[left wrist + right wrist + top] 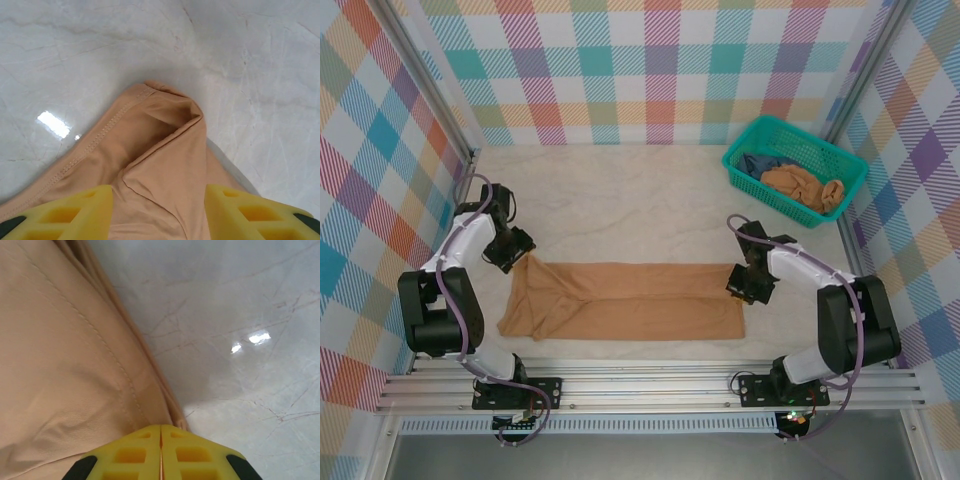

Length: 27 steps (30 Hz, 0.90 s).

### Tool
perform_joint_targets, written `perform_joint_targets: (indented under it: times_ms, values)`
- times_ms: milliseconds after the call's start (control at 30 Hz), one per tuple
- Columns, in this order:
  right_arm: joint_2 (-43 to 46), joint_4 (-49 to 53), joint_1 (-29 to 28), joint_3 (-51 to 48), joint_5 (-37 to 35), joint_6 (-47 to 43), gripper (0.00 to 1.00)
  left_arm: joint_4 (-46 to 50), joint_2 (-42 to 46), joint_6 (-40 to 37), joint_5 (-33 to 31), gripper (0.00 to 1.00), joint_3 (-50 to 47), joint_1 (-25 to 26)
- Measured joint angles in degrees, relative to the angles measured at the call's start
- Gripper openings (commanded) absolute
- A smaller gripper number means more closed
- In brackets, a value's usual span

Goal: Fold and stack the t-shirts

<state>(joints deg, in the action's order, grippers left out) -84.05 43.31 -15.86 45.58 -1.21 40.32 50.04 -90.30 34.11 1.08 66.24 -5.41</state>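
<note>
Tan t-shirt (630, 298), folded into a long strip, lies left-to-right across the centre of the frame. The left gripper (513, 258) stands spread over its upper-left corner. The right gripper (748, 287), fingers pressed together, pinches the hem at the right end.

Both arms look alike: the left arm (460, 250) and right arm (805, 265) have glossy white shells and chunky black joint housings. A purplish-grey cable (447, 300) loops along each. On the aluminium rail (650, 385) sit black bolted base plates (520, 392). The left gripper (160, 212) and right gripper (161, 455) have bright yellow fingers with moulded rectangular pockets and black corners.
</note>
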Motion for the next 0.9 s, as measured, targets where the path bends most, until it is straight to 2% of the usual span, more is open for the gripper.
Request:
perform_joint_targets:
  times_ms: [133, 367, 567, 900]
  values:
    - [-2.95, 0.42, 0.00, 0.50, -0.26, 0.00, 0.12, -1.88, -0.61, -2.08, 1.42, 0.47, -0.79, 0.00]
    - [-0.83, 2.47, -0.02, 4.76, -2.67, -0.48, 0.20, -3.82, -1.90, -3.78, 2.21, 0.43, -4.22, 0.00]
    - [0.46, 0.42, -0.70, 8.79, -0.46, -1.88, 0.21, -6.88, -1.88, -4.17, 1.40, 0.39, -8.09, 0.00]
    - [-6.97, -2.93, -0.74, 12.57, 3.91, -2.01, 0.20, -14.12, -1.73, -5.64, 0.81, 0.31, -12.61, 0.00]
